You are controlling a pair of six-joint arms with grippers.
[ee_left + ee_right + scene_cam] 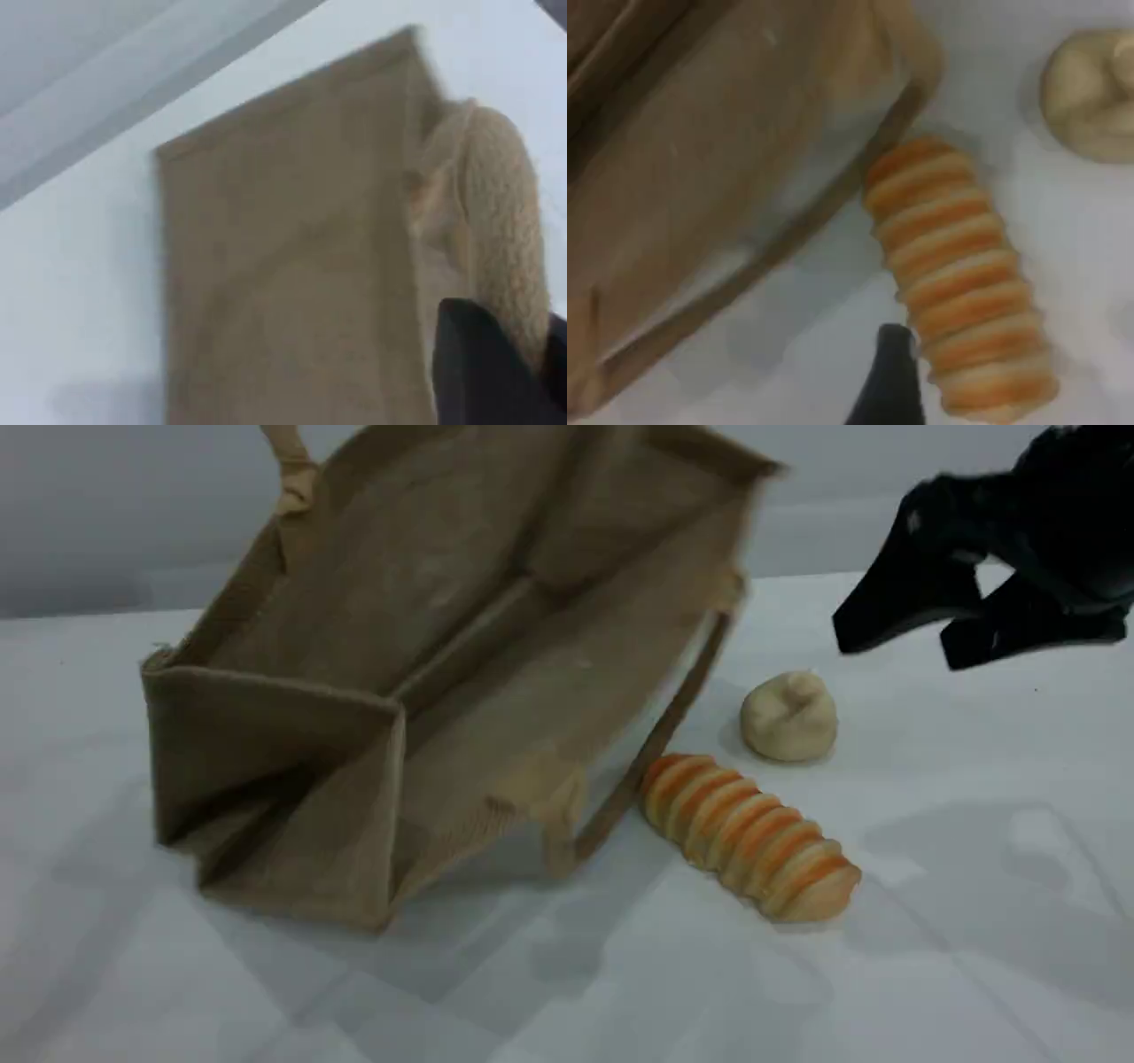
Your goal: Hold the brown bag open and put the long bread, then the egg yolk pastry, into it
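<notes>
White table — brown bag, long bread, egg yolk pastry.

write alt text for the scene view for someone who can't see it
A brown bag is tipped up on a white table, mouth open toward the camera, one handle lifted out of frame. Beside it lie the long bread and the egg yolk pastry, with the open right hand above them.

You have a smooth white tabletop filling most of the scene view, crossed by soft grey shadows. Behind its far edge stands a plain pale grey wall, possibly a backdrop panel; the blur prevents certainty.
</notes>
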